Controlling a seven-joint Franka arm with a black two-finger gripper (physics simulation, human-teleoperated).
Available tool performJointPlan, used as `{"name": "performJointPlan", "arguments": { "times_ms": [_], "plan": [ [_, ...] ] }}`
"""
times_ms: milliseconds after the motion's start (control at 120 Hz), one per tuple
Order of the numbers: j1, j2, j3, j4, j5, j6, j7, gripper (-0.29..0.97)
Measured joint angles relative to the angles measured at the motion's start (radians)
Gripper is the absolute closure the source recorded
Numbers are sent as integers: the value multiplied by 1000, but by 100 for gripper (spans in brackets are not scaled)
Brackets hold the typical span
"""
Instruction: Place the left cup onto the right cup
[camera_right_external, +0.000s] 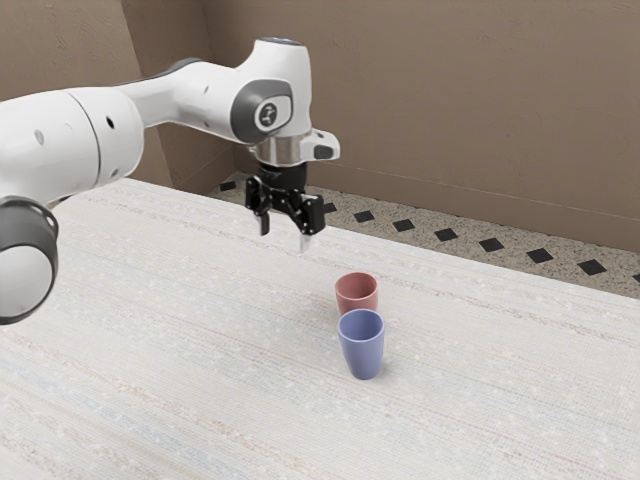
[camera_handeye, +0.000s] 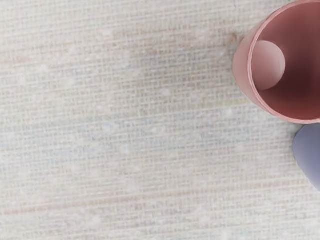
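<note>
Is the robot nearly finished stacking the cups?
Not yet. The pink cup and the blue cup both stand on the table, unstacked. The gripper hangs open above the table, holding nothing. Grabbing one cup, lifting it and stacking it are all left.

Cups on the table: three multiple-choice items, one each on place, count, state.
1. In the exterior view, the pink cup stands: A) just behind the blue cup B) in front of it C) stacked on it
2. Cups on the table? A) one B) two C) three
3. The jaws are: A) open and empty B) shut on the pink cup C) shut on the blue cup
Answers: 1 A, pink stands farther from the camera; 2 B, one pink, one blue; 3 A, they hang spread in the air, apart from both cups.
</note>
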Motion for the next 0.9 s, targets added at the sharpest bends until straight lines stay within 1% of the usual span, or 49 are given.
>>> {"name": "performJointPlan", "arguments": {
  "times_ms": [325, 608, 900],
  "plan": [
    [-10, 9, -4, 0, -15, 7, -113, 0],
    [-20, 33, -4, 3, -43, 9, -222, 0],
    [-37, 90, -3, 70, -60, 1, -322, 0]
  ]
}}
